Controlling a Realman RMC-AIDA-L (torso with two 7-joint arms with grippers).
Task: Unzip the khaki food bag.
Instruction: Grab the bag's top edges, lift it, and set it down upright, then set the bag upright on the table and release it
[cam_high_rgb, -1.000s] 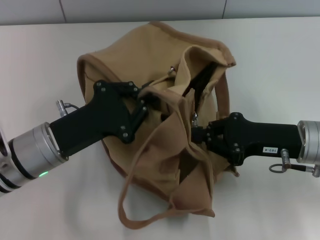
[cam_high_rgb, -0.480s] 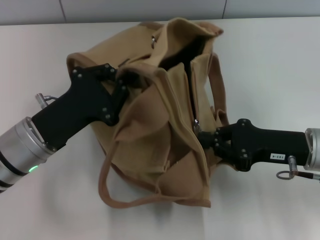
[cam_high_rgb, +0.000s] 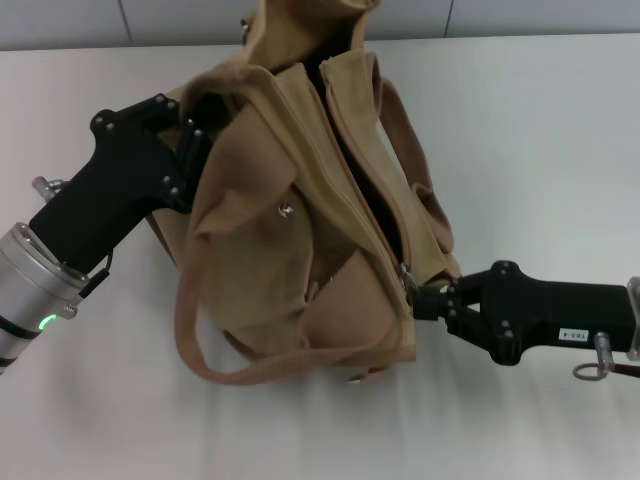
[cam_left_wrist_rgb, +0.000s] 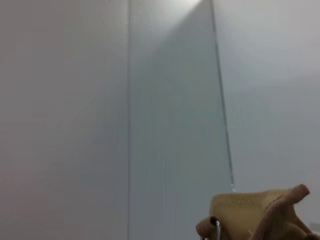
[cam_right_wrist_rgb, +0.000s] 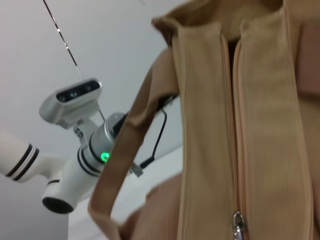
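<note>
You have the khaki food bag (cam_high_rgb: 300, 210) lifted and tilted over the white table (cam_high_rgb: 540, 130), its top edge reaching past the upper border of the head view and its lower part hanging near the table. Your left pincer (cam_high_rgb: 190, 150) sits at the bag's upper left side, pressed together on a fold of the khaki cloth there. Your right pincer (cam_high_rgb: 418, 300) comes in from the right at the bag's lower right corner, pinching the metal zipper pull (cam_high_rgb: 407, 282) at the low end of the zipper line. Above the pull the zipper (cam_high_rgb: 365, 195) gapes into a dark slit running up the top panel. In the right wrist view the zipper teeth (cam_right_wrist_rgb: 233, 125) run between two ribbed khaki bands down to the pull (cam_right_wrist_rgb: 238, 224). One strap handle (cam_high_rgb: 200, 340) hangs in a loop below the bag's left side, and a silver snap (cam_high_rgb: 285, 210) shows on the front pocket.
</note>
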